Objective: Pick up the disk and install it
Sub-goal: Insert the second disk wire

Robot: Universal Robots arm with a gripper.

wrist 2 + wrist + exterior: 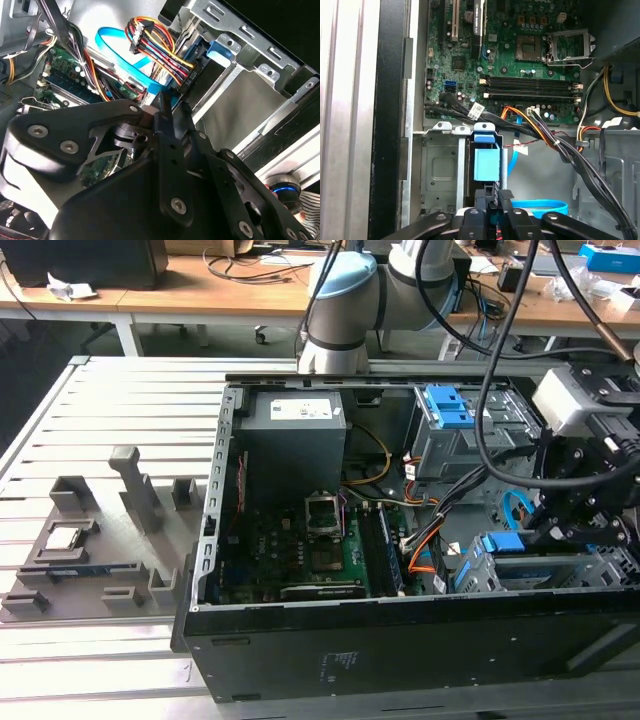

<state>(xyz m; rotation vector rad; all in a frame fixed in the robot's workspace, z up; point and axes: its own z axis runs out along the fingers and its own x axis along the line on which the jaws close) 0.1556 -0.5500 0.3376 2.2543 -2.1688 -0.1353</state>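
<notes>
The disk sits in the metal bay [442,170] at the case's corner on the exterior view's right. Its blue plastic frame end [486,162] sticks out of the bay, and the same blue end shows in the second wrist view [220,50] and the exterior view [500,543]. My gripper [493,197] hangs just short of that blue end, in line with it. Its black fingers [162,107] are nearly closed, most likely with something thin held between them. From the exterior view the gripper [545,532] is low inside the case, right above the bay.
Bundled power cables [545,137] and a flat blue data cable [115,45] run close beside the gripper. The motherboard [300,550], a grey power supply box [295,425] and a second cage with blue tabs [450,410] crowd the case. A grey fixture [90,540] stands outside it.
</notes>
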